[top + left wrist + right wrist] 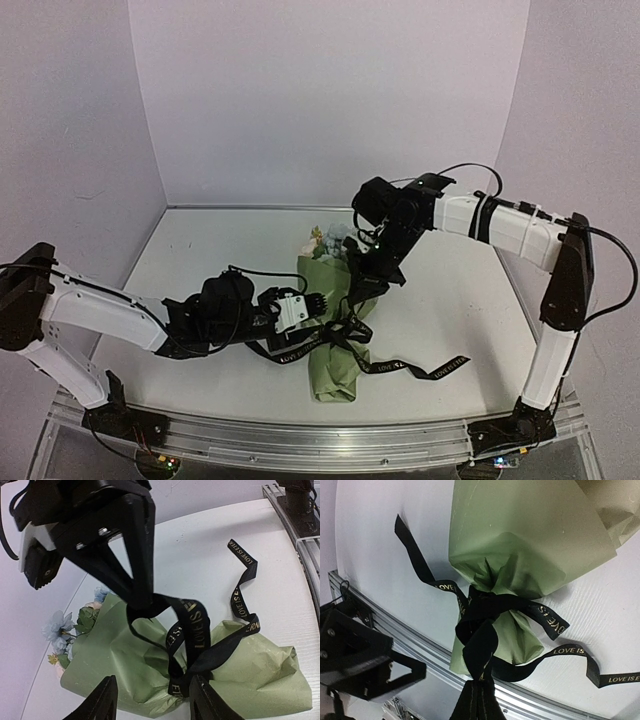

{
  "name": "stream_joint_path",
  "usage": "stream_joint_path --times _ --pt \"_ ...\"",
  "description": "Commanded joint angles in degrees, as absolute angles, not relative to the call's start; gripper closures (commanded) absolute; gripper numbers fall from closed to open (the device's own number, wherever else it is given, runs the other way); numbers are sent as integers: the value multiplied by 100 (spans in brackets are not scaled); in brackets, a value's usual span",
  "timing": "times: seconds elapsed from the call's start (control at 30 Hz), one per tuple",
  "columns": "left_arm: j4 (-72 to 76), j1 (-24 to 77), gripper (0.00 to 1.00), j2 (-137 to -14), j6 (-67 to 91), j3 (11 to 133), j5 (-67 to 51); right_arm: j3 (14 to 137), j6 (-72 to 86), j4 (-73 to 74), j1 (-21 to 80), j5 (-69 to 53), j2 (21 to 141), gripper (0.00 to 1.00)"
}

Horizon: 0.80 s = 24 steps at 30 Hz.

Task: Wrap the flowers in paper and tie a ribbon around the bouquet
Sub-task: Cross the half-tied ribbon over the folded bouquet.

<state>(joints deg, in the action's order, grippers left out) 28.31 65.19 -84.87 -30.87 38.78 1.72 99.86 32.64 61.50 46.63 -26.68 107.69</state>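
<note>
The bouquet lies on the table as a cone of olive-green paper point(330, 280), with the flowers point(322, 243) at its far, wide end. The black lettered ribbon point(420, 369) is tied round the cone's narrow waist, one tail trailing right. My right gripper point(362, 285) hangs above the cone, shut on a loop of ribbon point(490, 607) that rises from the knot to its closed fingertips point(477, 700). My left gripper point(152, 702) stands open just left of the waist. The knot point(192, 680) sits beside its right finger, with paper point(115, 650) showing in the gap.
An aluminium rail point(300, 435) runs along the near table edge, close to the cone's narrow end. White walls close in the table at the back and both sides. The right arm's base point(300, 500) stands on the rail.
</note>
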Motion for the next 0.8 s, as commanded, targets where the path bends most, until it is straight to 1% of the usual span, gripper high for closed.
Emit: stream_joint_path --times 0.0,0.1,0.27,0.43,0.53,0.6,0.77 --pt "2720 6636 51 -8801 -2676 4447 83 10506 4333 6234 4647 -2722 10969 100" --pt "2975 6694 51 -8876 -2601 4442 181 10829 4504 6557 4652 -2955 11101 100" --pt "2980 6708 51 -9092 -2646 4568 132 10903 4869 6573 4653 -3413 11177 100" --pt "3131 6710 51 -9384 -2581 4762 486 10713 5212 6565 4667 -3509 11091 100" --pt "3167 6707 52 -9474 -2567 4848 500 10620 5401 6551 4679 -3487 11038 100" --pt "3223 6715 53 -9500 -2543 4860 538 10588 5493 6548 4691 -3463 11030 100" --pt "3343 6711 63 -9442 -2541 4825 637 10551 5630 6548 4715 -3435 11065 100"
